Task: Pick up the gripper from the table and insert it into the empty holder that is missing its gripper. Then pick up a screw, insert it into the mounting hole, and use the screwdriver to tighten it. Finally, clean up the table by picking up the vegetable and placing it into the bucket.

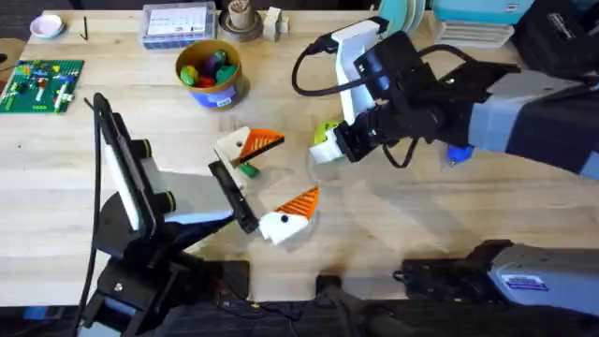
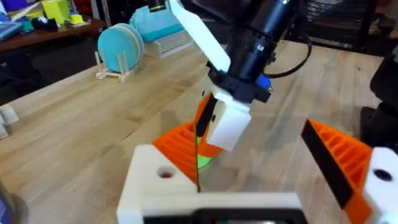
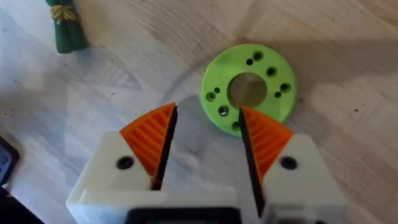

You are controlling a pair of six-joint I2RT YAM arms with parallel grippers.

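Observation:
The vegetable (image 1: 247,170) (image 3: 65,28), a small dark green bundle, lies on the table between my left gripper's (image 1: 271,180) (image 2: 261,162) white fingers, close to the farther one. That gripper is open wide with nothing held. My right gripper (image 1: 329,145) (image 3: 205,140) hovers open just over a round lime-green disc with holes (image 1: 325,129) (image 3: 249,87). The bucket (image 1: 211,73), yellow inside with toy pieces, stands at the back centre. A blue piece of the screwdriver (image 1: 459,154) peeks from under the right arm. The loose gripper, its holder and the screw are out of view.
A green brick plate (image 1: 42,84) lies at the far left, with a clear parts box (image 1: 178,23) and a cup (image 1: 241,19) along the back edge. A rack of blue plates (image 1: 402,14) (image 2: 121,50) stands at the back right.

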